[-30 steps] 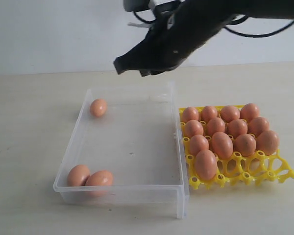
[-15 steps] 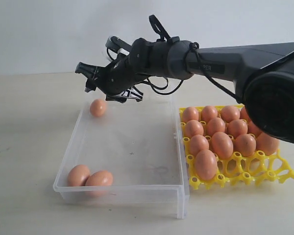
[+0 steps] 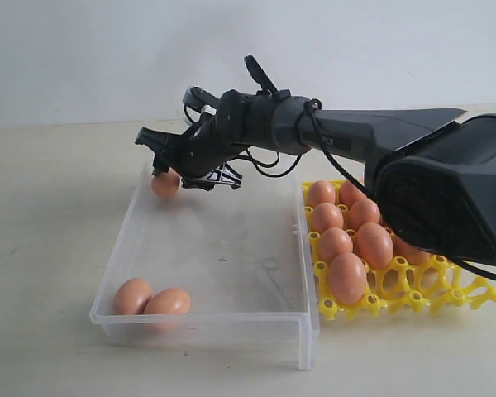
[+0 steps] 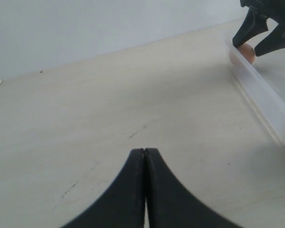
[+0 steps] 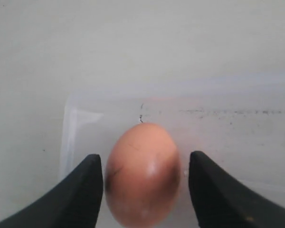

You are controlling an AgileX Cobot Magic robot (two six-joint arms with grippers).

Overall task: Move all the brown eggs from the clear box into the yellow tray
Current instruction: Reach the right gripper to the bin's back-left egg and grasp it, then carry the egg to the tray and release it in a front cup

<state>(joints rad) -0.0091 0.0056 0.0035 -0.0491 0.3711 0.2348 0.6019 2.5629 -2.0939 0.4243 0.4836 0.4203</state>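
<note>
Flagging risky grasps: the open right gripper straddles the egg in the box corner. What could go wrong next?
1. The egg sits close to the box wall, so a finger of the right gripper could catch that wall and shove the box.
2. The egg lies nearer one finger than the other; closing may roll it or pinch it off-centre.

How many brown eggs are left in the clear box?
3 brown eggs: one in the far left corner between the open right gripper's fingers, two touching in the near left corner. The arm may hide others.
</note>
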